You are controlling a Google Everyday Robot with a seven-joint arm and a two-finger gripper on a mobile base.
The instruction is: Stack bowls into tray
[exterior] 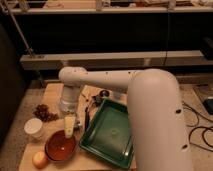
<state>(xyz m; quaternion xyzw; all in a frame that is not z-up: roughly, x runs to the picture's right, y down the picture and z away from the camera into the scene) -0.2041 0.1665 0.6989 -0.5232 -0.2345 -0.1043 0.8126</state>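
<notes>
Gripper [69, 127] hangs over the far rim of our orange bowl [60, 145] near the table's [52, 91] front-left corner. The tray [111, 133] lies empty just right; the purple bowl isn't visible.

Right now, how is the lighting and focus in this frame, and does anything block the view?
Camera view: dim and warm, dark background, the whole frame soft. The tool hangs over the orange-red bowl's far rim, its edges blurred. A mild sheen shows on the dark-green tray. The big white arm fills the right foreground and covers the tray's right side.
</notes>
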